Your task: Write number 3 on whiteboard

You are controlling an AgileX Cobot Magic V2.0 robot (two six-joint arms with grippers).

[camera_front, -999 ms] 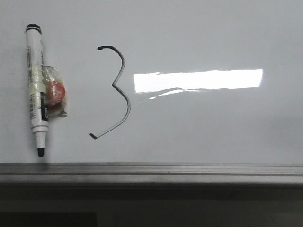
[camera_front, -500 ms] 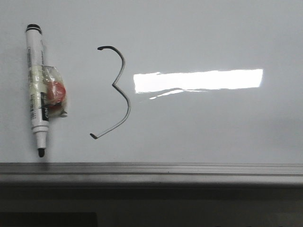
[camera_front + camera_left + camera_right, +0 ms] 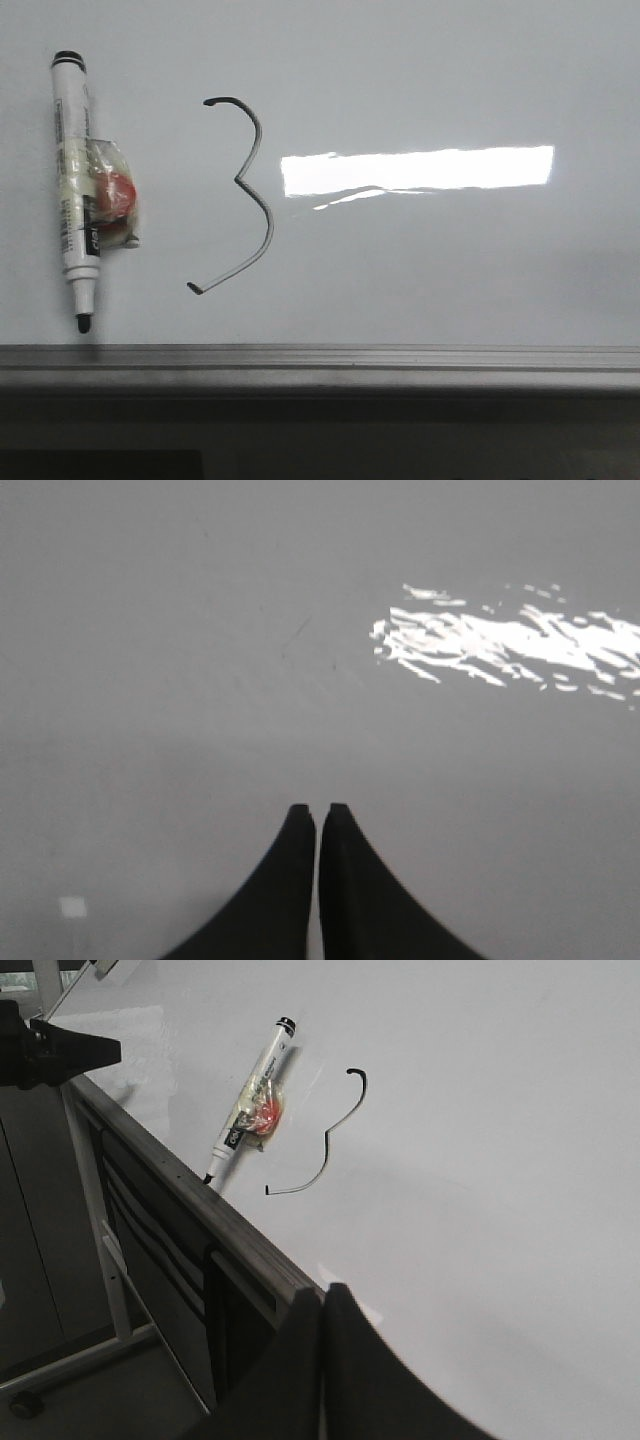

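Observation:
The number 3 (image 3: 238, 180) is drawn in a thin dark line on the whiteboard (image 3: 430, 260), left of a bright light reflection. It also shows in the right wrist view as the number 3 (image 3: 327, 1145). A white marker (image 3: 72, 170) lies uncapped to its left, tip toward the grey rail (image 3: 320, 357), with a taped red lump (image 3: 115, 195) on its side. Neither gripper appears in the front view. My left gripper (image 3: 319, 808) is shut and empty over a plain grey-white surface. My right gripper (image 3: 325, 1290) is shut and empty at the board's rail edge, well away from the marker (image 3: 250, 1095).
In the right wrist view a dark pointed arm part (image 3: 50, 1053) juts in beyond the board's far corner. Below the rail stand the board's dark frame and a light metal leg (image 3: 110, 1280) on the floor.
The marker and the 3 sit a few pixels further left in the front view. Nothing else differs.

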